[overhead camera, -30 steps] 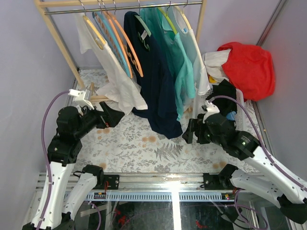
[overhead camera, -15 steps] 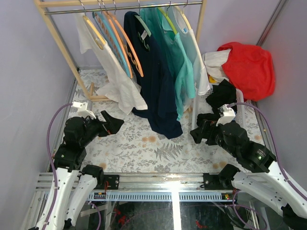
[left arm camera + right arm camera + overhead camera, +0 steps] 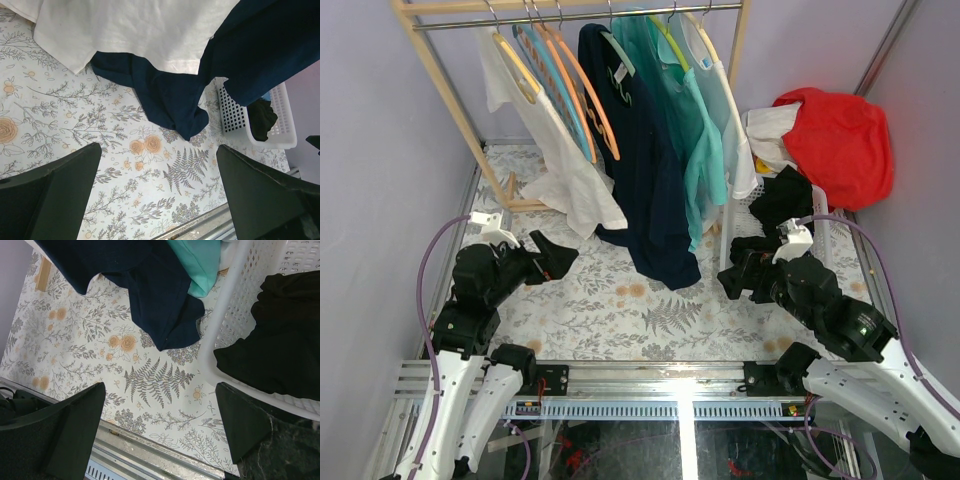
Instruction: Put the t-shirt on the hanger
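Note:
The white t-shirt (image 3: 565, 165) hangs at the left of the wooden rack on the pale yellow hanger (image 3: 518, 68), whose hook is over the rail. Its hem shows at the top of the left wrist view (image 3: 135, 30). My left gripper (image 3: 555, 258) is open and empty, well above the floral cloth, below and apart from the shirt's hem; in its own view it (image 3: 157, 195) has nothing between the jaws. My right gripper (image 3: 732, 276) is open and empty beside the white basket; its own view (image 3: 160, 430) shows only cloth between the jaws.
A navy shirt (image 3: 645, 170) and teal shirts (image 3: 695, 120) hang mid-rack, a pale shirt (image 3: 735, 130) at its right. Orange and blue hangers (image 3: 575, 85) hang beside the t-shirt. A white basket (image 3: 235, 315) holds a black garment (image 3: 280, 340). A red garment (image 3: 835, 135) lies at the back right.
Both arms have moved only a little. My left gripper moved down and away from the t-shirt's hem; my right gripper shifted right toward the basket. Both stayed open.

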`<state>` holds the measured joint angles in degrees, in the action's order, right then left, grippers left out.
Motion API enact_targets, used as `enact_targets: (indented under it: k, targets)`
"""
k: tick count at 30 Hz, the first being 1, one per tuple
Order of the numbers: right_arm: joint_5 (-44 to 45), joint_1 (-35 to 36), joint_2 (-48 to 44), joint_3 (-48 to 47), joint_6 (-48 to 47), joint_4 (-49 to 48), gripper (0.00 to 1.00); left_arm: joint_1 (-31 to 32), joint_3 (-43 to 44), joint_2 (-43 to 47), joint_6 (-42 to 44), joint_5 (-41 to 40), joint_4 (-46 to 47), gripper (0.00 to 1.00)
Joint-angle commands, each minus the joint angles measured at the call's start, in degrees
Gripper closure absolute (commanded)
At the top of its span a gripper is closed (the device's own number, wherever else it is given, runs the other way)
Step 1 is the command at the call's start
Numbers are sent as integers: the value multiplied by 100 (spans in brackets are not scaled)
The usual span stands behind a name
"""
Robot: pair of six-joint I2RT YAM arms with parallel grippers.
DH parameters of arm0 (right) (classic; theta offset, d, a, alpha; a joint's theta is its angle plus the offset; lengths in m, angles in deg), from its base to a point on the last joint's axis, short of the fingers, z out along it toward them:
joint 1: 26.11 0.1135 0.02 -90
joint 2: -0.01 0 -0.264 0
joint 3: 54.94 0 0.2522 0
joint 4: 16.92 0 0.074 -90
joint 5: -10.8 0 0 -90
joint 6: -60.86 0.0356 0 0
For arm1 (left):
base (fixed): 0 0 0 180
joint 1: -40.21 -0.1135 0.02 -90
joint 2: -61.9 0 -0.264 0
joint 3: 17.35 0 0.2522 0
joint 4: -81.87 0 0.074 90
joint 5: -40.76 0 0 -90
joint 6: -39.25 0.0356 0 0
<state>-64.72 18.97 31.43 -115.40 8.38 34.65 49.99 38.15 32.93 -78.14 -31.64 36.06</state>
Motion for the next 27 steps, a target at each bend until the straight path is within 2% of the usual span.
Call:
enact_targets:
  k: [1,18,27]
  targets:
    - [103,-28,-30,53,34,-326,1,28,-94,91,-24,88,412,0]
    - [15,-30,-472,378,312,-305,1,32,-139,110,-9,161,463,0]
    - [-8,-26,-419,377,312,-406,1,33,-148,154,-20,118,468,0]
